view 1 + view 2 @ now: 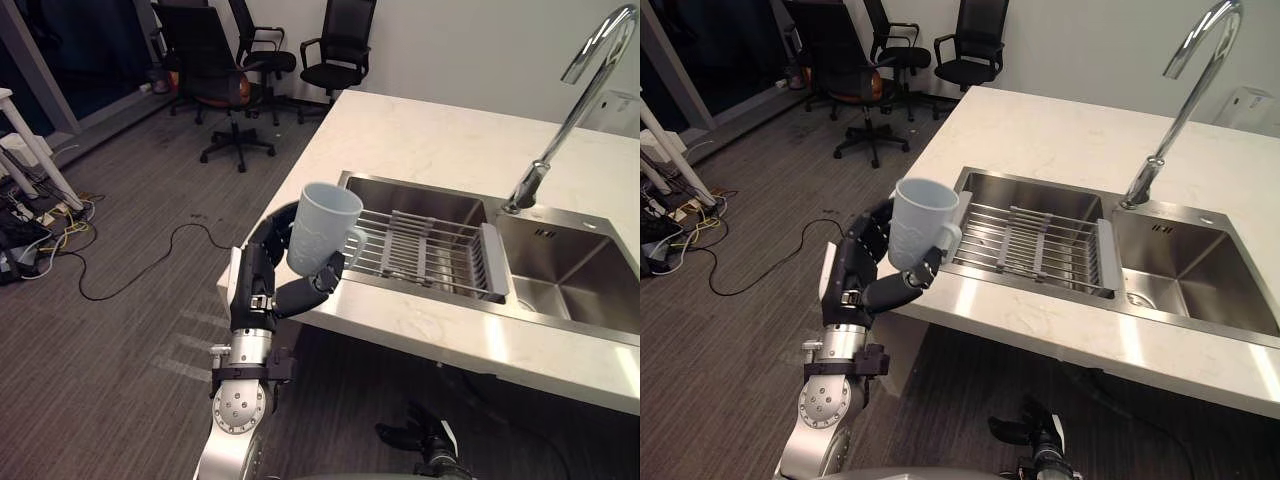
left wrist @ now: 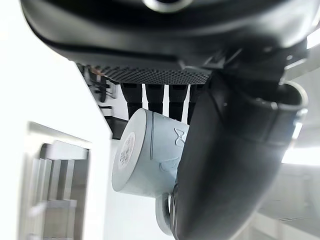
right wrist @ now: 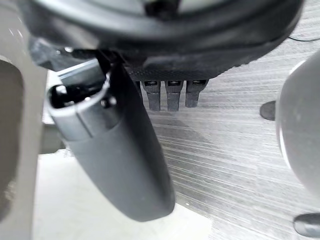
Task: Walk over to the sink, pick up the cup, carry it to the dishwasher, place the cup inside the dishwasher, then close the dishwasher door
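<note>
The left hand (image 1: 262, 287) holds the pale blue mug (image 1: 322, 228) upright near the sink (image 1: 575, 265). The right hand (image 3: 120, 165) is relaxed and empty.

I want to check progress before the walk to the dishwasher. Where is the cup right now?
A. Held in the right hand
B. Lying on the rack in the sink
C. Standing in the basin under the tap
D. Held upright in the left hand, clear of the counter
D: the left hand has its fingers and thumb curled round the upright cup, raised at the counter's corner beside the rack, and the cup's base rests on nothing.
</note>
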Tool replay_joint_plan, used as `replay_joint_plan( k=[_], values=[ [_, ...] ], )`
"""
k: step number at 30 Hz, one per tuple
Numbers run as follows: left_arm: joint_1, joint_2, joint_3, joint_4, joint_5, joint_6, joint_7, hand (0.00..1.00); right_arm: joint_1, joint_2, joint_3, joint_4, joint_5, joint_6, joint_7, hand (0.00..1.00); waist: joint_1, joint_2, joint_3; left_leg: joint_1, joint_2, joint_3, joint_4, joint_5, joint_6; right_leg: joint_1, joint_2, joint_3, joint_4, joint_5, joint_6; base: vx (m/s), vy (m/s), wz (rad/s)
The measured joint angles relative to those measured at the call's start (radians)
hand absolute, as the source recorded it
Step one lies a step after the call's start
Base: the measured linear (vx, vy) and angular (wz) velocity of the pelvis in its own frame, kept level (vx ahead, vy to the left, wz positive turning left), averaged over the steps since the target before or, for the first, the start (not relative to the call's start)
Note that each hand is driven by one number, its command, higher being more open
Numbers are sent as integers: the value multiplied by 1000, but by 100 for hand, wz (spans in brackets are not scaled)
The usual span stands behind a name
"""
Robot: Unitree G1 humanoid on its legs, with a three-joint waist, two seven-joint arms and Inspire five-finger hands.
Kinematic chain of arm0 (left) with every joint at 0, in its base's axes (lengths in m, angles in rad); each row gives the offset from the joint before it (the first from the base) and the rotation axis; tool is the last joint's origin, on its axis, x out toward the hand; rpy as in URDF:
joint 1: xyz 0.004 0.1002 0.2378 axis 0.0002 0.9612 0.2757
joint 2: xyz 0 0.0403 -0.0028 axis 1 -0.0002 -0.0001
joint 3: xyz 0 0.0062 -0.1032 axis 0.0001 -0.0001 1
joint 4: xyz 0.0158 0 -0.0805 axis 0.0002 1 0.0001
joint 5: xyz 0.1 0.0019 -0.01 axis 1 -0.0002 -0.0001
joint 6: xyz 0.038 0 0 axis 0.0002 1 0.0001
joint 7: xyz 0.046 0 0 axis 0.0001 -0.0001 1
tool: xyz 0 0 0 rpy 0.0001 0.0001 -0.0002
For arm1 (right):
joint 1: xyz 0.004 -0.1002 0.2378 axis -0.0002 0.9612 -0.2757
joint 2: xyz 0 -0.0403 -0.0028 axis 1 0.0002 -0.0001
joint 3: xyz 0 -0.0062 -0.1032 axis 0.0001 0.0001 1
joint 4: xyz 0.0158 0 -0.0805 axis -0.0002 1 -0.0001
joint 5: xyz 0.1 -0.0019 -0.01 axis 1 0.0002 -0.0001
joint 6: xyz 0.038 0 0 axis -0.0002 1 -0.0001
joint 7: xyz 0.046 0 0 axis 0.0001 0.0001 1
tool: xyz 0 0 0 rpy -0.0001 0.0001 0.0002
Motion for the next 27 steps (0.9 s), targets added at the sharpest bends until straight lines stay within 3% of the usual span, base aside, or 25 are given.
replay_joint_plan(
  k=[9,13,16,17,19,20,22,25,27],
  values=[
    [10,15,-1,53,-14,5,-20,30,-30,-37,16,39,-2,0,2,90,-2,33,1,55,10,-10,-83,41,-17,51,28,-8,-64,27,-16,7,-26,1],
    [11,9,-14,48,-17,5,-27,30,-25,-58,46,63,-4,0,-1,90,-1,32,3,29,8,-56,-75,52,-16,64,24,-57,-65,26,-15,-69,-42,37],
    [11,9,-22,42,-17,5,-27,30,-27,-61,48,71,-10,0,-9,90,3,21,12,-24,-4,-73,-74,61,10,64,-3,-137,-65,13,3,-91,-8,80],
    [11,8,-20,41,-17,5,-26,30,-27,-57,48,72,-11,0,-14,90,0,18,14,-36,20,31,-76,61,38,66,-19,-178,-65,12,5,-41,6,98],
    [9,0,-20,38,-18,5,-26,30,-31,-62,47,71,-11,0,-21,90,-9,17,16,-55,64,222,-68,75,62,72,-58,-262,-64,15,21,2,59,126],
    [7,-1,-20,37,-18,5,-26,30,-33,-64,47,71,-12,0,-23,90,-11,19,17,-65,78,265,-52,81,66,76,-68,-286,-62,21,28,29,118,134],
    [5,-8,-16,30,-20,5,-18,30,-48,-68,42,72,-22,2,-27,90,-4,21,29,-79,69,252,-28,116,9,111,-89,-350,-59,21,29,33,140,101],
    [4,13,12,25,-41,2,-2,30,-88,-39,42,64,-33,1,-27,90,0,-15,52,-93,26,192,-16,103,15,142,-125,-384,-37,19,26,15,139,69],
    [8,11,20,25,-59,3,-2,30,-111,-42,42,62,-46,0,-27,90,6,-16,65,-110,10,162,21,58,31,127,-162,-383,56,-4,8,-22,185,59]
  ],
)
